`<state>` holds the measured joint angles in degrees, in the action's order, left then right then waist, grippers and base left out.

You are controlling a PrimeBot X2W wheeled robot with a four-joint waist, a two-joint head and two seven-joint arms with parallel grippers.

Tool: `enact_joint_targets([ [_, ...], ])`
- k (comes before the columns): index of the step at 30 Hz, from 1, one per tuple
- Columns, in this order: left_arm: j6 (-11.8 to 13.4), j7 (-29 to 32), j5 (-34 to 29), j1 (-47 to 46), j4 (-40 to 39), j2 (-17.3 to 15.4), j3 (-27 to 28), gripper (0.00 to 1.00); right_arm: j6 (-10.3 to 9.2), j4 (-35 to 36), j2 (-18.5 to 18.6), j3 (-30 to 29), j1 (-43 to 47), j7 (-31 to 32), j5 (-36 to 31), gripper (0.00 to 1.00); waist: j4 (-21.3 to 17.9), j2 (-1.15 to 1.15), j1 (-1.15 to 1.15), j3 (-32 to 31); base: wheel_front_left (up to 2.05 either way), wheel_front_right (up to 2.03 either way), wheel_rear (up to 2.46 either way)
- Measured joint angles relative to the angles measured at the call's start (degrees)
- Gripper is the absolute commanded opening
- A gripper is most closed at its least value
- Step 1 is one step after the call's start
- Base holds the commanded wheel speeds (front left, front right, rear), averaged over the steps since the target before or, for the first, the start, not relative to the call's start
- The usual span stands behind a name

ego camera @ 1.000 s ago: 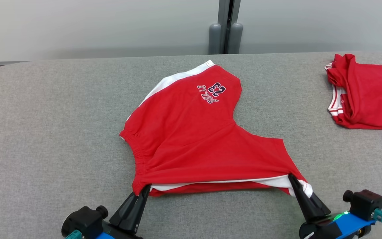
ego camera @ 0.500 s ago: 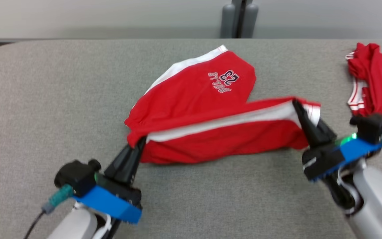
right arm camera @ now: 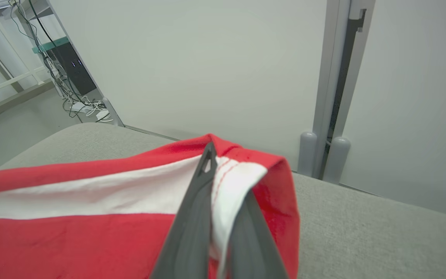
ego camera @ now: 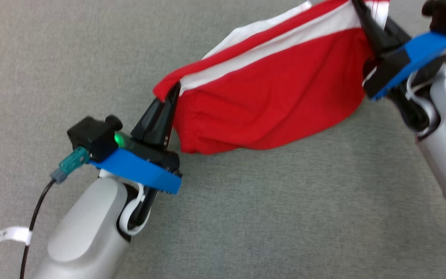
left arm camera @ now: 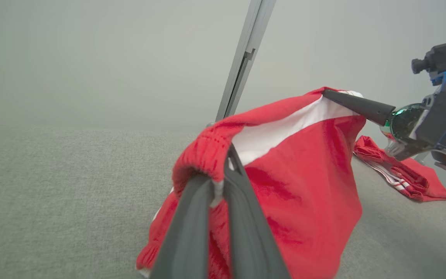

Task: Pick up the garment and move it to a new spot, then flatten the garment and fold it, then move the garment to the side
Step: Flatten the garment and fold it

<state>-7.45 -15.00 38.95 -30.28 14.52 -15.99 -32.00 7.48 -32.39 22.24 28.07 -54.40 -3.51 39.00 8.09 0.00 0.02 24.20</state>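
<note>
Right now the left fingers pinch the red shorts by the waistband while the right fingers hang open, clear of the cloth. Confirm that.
Not so: the right fingers are shut on the red shorts, at a white-striped corner, as the right wrist view shows. The left fingers do pinch the waistband.

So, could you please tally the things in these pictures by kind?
Red garments: 2, the held garment and the spare garment lying on the table.
Grippers: 2, left gripper and right gripper, both shut on the held garment.
Table: 1.
Total: 5.
</note>
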Motion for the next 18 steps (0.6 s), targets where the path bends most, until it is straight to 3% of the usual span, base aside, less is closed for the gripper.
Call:
enact_joint_targets([
  [8,0.0,0.0,0.1,-5.7,3.9,3.6,0.8,0.0,0.0,-12.2,-1.8,5.0,-12.3,0.3,0.3,0.0,3.9,0.0,0.0,6.0,0.0,0.0,0.0],
  [17,0.0,0.0,-0.2,-7.9,6.1,4.7,0.2,0.0,0.0,-22.7,-3.7,10.4,-18.2,-2.3,-0.8,0.0,6.0,0.0,-0.01,9.8,0.0,0.0,0.0],
  [18,0.0,0.0,-0.2,-8.1,6.3,4.7,0.1,0.0,0.0,-23.4,-3.9,10.7,-18.6,-2.5,-0.5,0.07,6.0,0.0,0.0,9.9,0.0,0.0,0.0],
])
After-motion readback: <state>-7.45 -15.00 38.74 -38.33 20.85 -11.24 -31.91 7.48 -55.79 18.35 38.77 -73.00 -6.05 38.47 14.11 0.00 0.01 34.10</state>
